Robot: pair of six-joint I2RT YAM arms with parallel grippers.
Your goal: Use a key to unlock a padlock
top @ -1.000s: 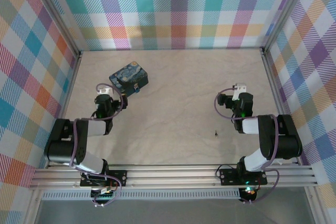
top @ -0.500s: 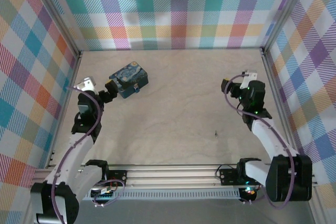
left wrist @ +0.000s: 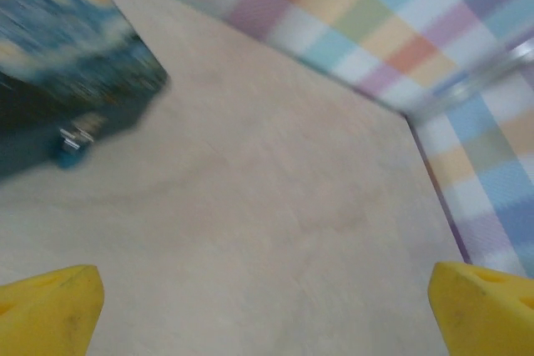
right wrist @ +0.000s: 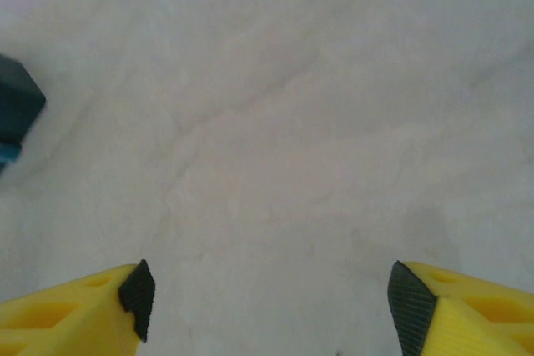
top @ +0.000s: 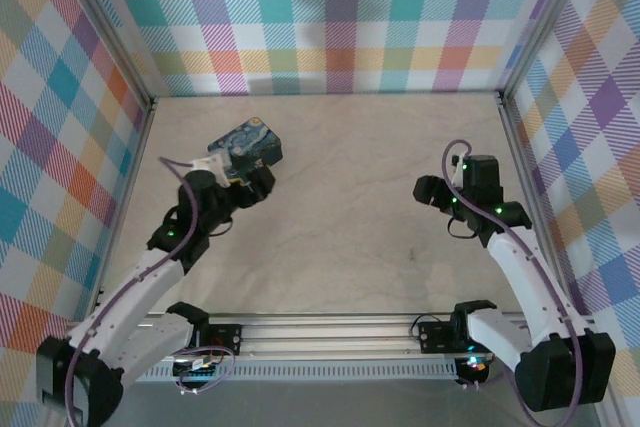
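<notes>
From where I stand, nothing has been picked up yet. This looks like the very start, with both arms reaching out over the table (top: 330,217).

The left gripper (top: 255,185) is over at 10 o'clock, right by the starry blue tin box (top: 250,142). Its wrist camera shows the two yellow fingers (left wrist: 50,310) far apart with nothing between them, so its jaws are wide and empty. In that same view the little blue padlock (left wrist: 71,143) sits at 9 o'clock, tight against the side of the tin. The view is blurry, so I can't tell if the padlock hangs from the tin or just lies by it.

The right gripper (top: 422,190) is out at 3 o'clock. Its jaws are spread wide too, over bare table, holding nothing.

The key (top: 411,253) is a tiny dark speck on the table, at about 6 o'clock from the right gripper, and it is hard to see.

I think the next job is for the right gripper to come back toward 6 o'clock, go down over the key and pinch it. The key is thin and flat, so the fingers need to get very low. The left gripper should grab the padlock and hold it steady.
</notes>
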